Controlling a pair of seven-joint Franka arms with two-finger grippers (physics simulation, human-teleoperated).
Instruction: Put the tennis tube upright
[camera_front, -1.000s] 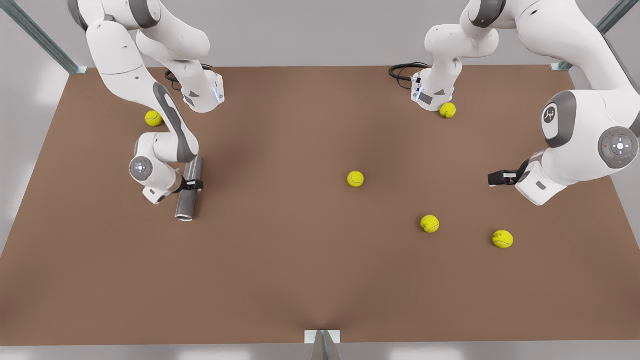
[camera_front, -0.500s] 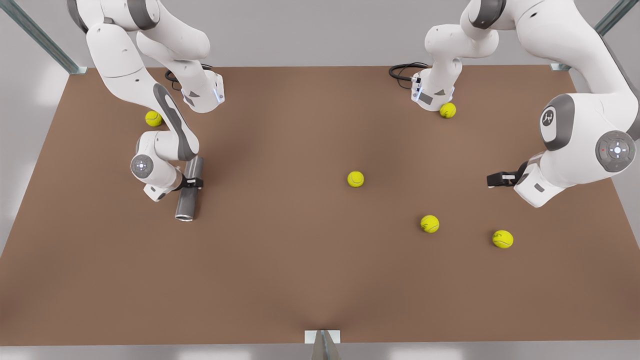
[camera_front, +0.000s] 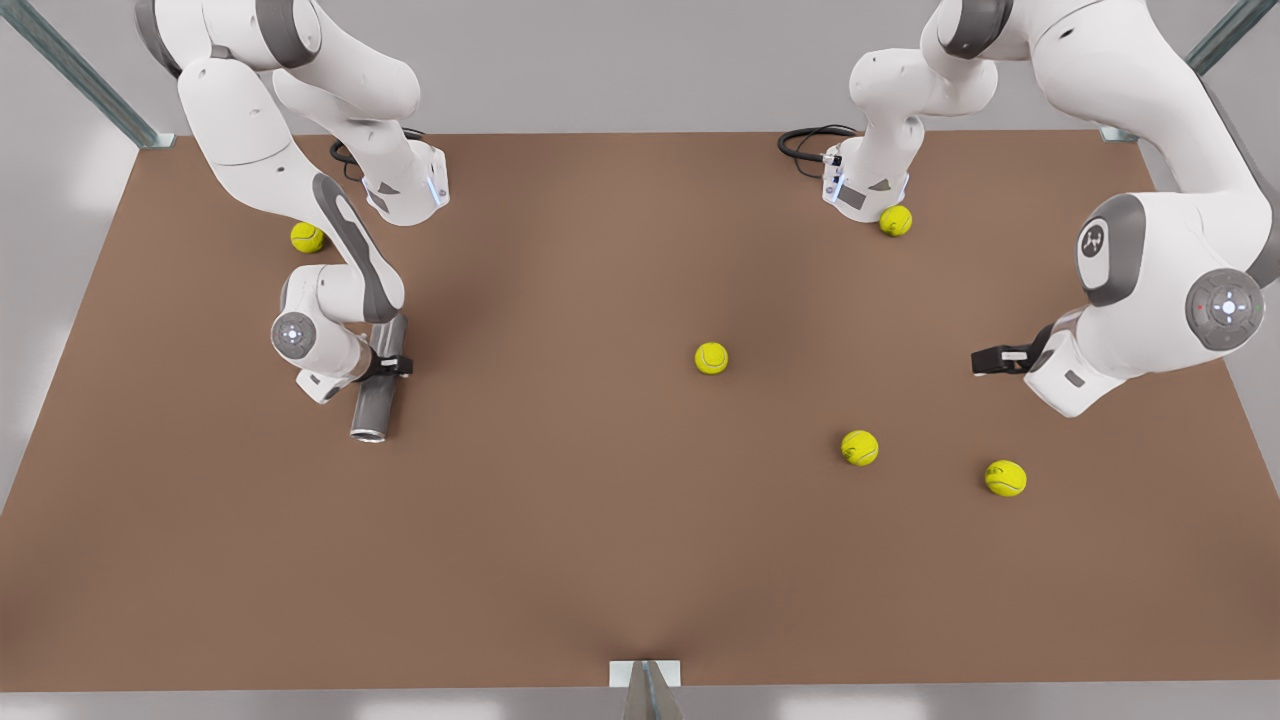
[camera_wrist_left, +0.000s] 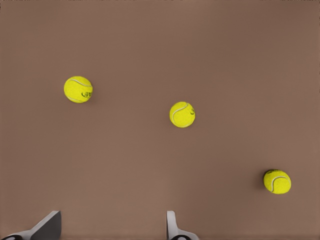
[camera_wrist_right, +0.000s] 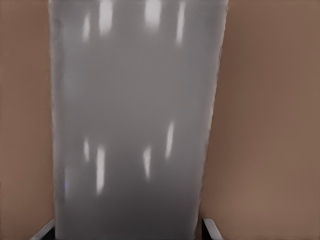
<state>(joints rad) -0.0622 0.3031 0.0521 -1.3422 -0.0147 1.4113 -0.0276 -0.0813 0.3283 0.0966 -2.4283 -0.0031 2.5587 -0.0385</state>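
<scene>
front view, tennis tube (camera_front: 377, 400): grey cylinder lying flat on the brown table (camera_front: 600, 560), toward the front view's left, its open end facing the near edge.
front view, right gripper (camera_front: 392, 366): at the front view's left, black fingers set across the tube about halfway along, one on each side, not yet closed on it.
front view, left gripper (camera_front: 985, 360): at the front view's right, held above the table well away from the tube; this arm waits.
front view, tennis balls: one mid-table (camera_front: 711, 357), two near the left gripper toward the near edge (camera_front: 859, 447) (camera_front: 1005, 478), one at the foot of the far arm base on the front view's right (camera_front: 895, 220), one behind the right arm (camera_front: 306, 237).
left wrist view, left gripper (camera_wrist_left: 110, 227): two pale fingertips (camera_wrist_left: 47, 226) spread wide apart with bare table between them, nothing held.
left wrist view, tennis balls: three yellow-green balls lie on the brown surface, well apart from one another (camera_wrist_left: 78, 89) (camera_wrist_left: 182, 114) (camera_wrist_left: 277, 181).
right wrist view, tennis tube (camera_wrist_right: 135, 120): its glossy grey wall runs lengthwise away from the camera, with brown table on either side.
right wrist view, right gripper (camera_wrist_right: 127, 231): a fingertip (camera_wrist_right: 211, 229) sits just outside each long side of the tube, not yet closed on it.
</scene>
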